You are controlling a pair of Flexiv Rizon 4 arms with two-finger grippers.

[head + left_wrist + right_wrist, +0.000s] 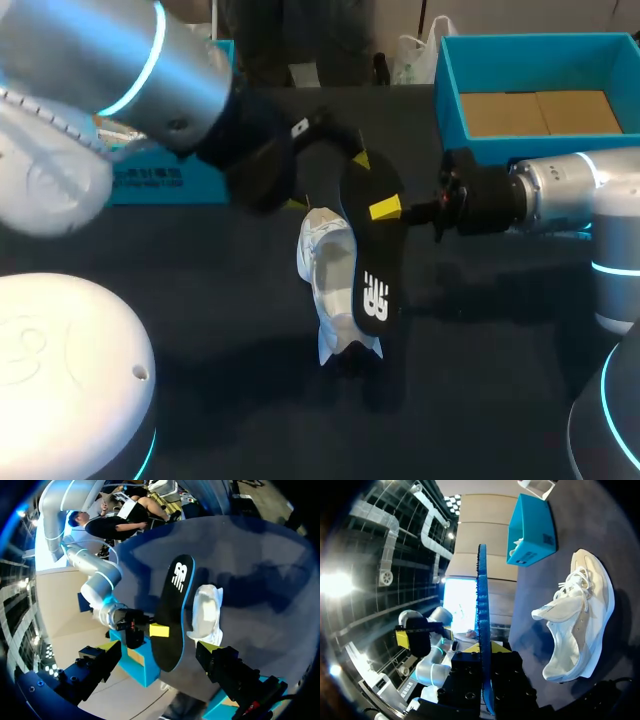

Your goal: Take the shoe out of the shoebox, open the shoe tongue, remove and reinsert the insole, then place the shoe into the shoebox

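The black insole [372, 270] hangs upright above the table, with my right gripper [392, 210] shut on its edge near the middle. In the right wrist view the insole [482, 605] is seen edge-on between the yellow tips of that gripper [484, 651]. The white shoe [325, 262] stands on its sole on the dark table, just left of the insole and free of both grippers; it also shows beside the insole in both wrist views [577, 615] [206, 612]. My left gripper [328, 182] stands open above the insole, fingers [107, 652] wide apart and not touching it.
The open blue shoebox [452, 100], its cardboard floor bare, stands at the back right behind my right arm. A second blue box part [165, 180] sits at the back left under my left arm, and shows far ahead in the right wrist view [530, 530].
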